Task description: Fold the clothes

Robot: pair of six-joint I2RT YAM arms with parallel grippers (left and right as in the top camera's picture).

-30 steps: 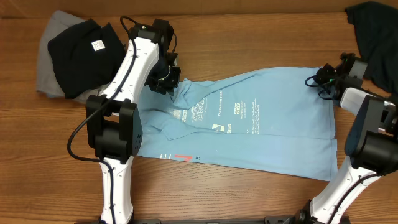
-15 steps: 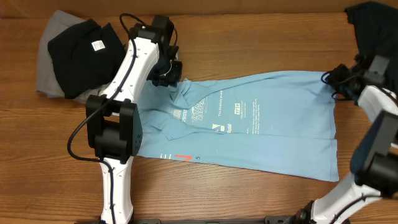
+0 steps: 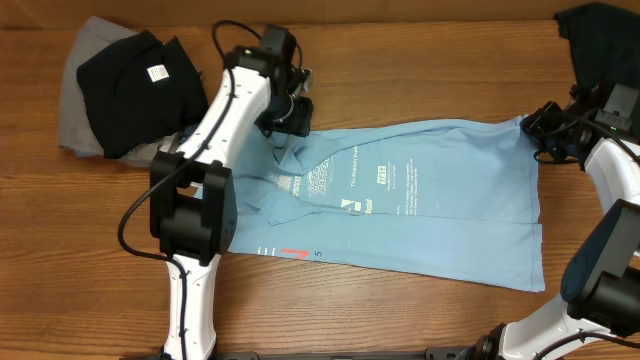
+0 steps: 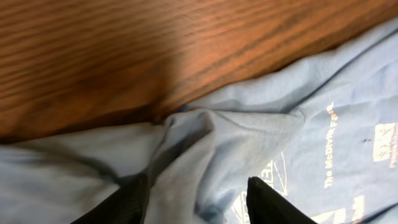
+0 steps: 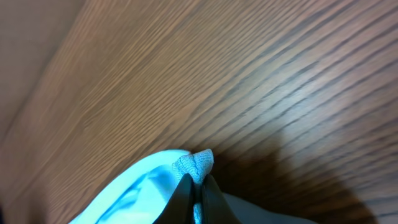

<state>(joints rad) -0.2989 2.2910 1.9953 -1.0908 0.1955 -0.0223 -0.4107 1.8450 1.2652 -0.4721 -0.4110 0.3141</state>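
The clothes here are chiefly a light blue T-shirt (image 3: 430,210) with white lettering, spread flat across the middle of the wooden table. My left gripper (image 3: 292,118) hovers at the shirt's upper left corner. In the left wrist view its fingers (image 4: 264,202) stand apart, open, with a rumpled fold of blue T-shirt (image 4: 236,140) lying loosely between them. My right gripper (image 3: 540,128) is at the shirt's upper right corner. In the right wrist view the right gripper (image 5: 199,186) is shut on a small bunched tip of the T-shirt (image 5: 194,163), held just above the wood.
A black garment (image 3: 130,75) with a white tag lies on a grey garment (image 3: 75,115) at the back left. A dark garment (image 3: 600,40) sits at the back right corner. Bare wooden table (image 3: 400,320) shows along the front edge.
My left gripper has slid right along the shirt's top edge and its jaws have spread. My right gripper has lifted the upper right corner up off the table.
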